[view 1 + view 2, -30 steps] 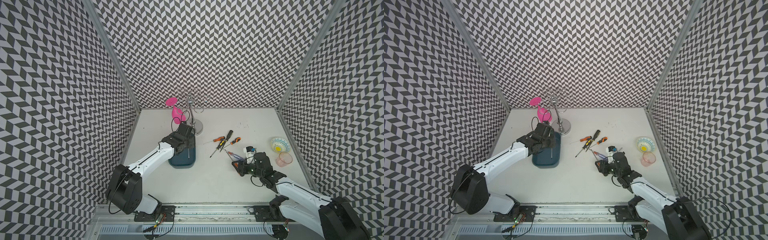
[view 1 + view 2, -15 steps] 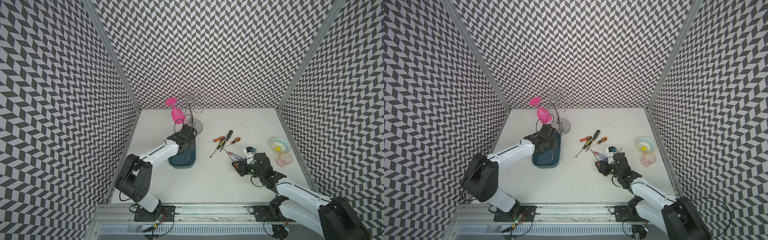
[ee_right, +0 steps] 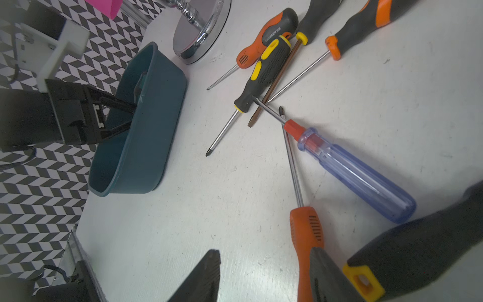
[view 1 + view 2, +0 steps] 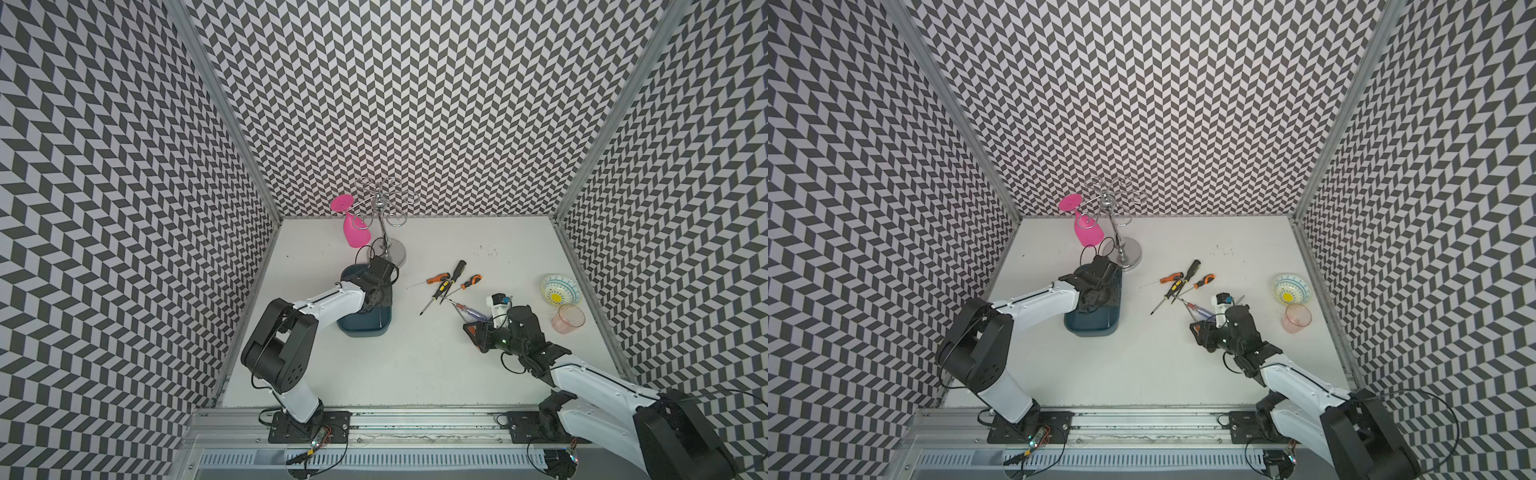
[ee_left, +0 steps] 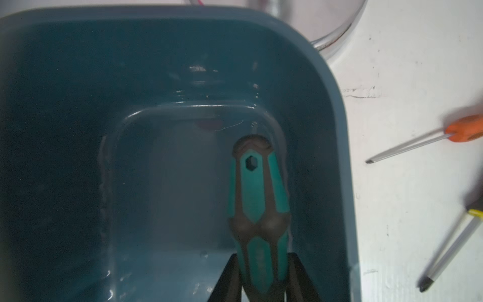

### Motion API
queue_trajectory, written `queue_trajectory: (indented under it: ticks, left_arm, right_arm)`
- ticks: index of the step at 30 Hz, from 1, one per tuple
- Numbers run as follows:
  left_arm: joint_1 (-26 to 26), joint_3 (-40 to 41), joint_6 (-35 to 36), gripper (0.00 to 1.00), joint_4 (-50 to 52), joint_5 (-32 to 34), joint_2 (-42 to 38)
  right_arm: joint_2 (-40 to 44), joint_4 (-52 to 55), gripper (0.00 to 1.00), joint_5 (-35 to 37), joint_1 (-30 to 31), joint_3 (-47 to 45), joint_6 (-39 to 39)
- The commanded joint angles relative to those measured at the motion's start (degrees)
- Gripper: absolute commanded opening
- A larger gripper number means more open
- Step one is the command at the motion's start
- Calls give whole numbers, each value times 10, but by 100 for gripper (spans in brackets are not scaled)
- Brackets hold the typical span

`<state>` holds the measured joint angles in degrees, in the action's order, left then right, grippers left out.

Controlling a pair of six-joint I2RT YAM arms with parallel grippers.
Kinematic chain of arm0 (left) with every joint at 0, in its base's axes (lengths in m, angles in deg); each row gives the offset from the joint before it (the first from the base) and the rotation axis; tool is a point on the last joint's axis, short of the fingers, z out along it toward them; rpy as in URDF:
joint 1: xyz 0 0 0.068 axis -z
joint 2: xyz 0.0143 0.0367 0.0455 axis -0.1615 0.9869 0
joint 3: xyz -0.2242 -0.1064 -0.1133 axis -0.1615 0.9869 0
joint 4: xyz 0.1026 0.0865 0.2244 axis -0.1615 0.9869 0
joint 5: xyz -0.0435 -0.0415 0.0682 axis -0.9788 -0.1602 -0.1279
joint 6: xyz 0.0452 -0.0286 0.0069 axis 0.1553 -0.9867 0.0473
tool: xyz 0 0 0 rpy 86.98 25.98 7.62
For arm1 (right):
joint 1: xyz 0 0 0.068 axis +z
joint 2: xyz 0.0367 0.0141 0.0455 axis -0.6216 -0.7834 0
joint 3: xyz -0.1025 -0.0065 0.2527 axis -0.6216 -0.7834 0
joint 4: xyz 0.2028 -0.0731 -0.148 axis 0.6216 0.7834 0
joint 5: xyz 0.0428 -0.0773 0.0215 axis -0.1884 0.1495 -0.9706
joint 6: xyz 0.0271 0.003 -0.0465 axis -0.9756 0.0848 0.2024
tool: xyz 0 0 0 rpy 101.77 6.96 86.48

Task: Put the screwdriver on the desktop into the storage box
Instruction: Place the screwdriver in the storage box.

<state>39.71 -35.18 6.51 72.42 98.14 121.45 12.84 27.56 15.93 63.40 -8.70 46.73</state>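
One teal-and-grey screwdriver sits low inside the storage box, along its right wall. The left gripper is clamped on the near end of its handle. The box stands on the desktop, left of centre and just near of a chrome stand. Seven loose screwdrivers lie on the desktop to its right. The right gripper is low over the desktop with its fingers spread apart. An orange-handled screwdriver lies unclamped between them, beside a clear blue one.
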Motion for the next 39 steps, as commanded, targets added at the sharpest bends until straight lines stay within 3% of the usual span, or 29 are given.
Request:
queue_trajectory:
  ticks: [1, 20, 22, 25, 39]
  left_arm:
    - [4, 0, -2, 10, -16, 6, 15]
    - [26, -12, -13, 31, 7, 29, 43]
    - [26, -13, -17, 41, 10, 34, 37]
    - [27, -11, -16, 45, 10, 34, 26]
    - [39, 0, -25, 43, 23, 35, -55]
  right_arm:
    - [1, -30, 58, 0, 3, -8, -1]
    - [8, -26, 59, 0, 3, -10, -4]
    - [8, -25, 59, 1, 3, -9, -3]
    - [7, -23, 59, 0, 3, -9, -4]
    - [6, -14, 59, 0, 3, -2, -4]
